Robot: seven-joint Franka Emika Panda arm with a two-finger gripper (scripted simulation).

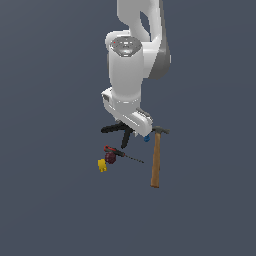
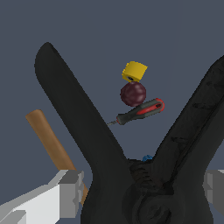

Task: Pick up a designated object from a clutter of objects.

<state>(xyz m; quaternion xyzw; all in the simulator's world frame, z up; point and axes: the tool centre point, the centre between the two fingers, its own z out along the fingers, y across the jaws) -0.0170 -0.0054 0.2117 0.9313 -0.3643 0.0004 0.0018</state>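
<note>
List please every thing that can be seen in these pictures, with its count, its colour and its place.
clamp: one, black, two splayed handles, directly under the gripper.
hammer: one, wooden handle, dark head, on the exterior view's right of the clamp.
screwdriver: one, red-and-black handle, thin shaft, below the clamp in the exterior view.
round piece: one, maroon, beside the screwdriver handle.
block: one, yellow, next to the maroon piece.
small pieces: two, blue, one between clamp and hammer in the exterior view, one between the clamp's handles in the wrist view.
arm: one, white.
gripper: one, white, fingers either side of the clamp; contact cannot be judged.
</note>
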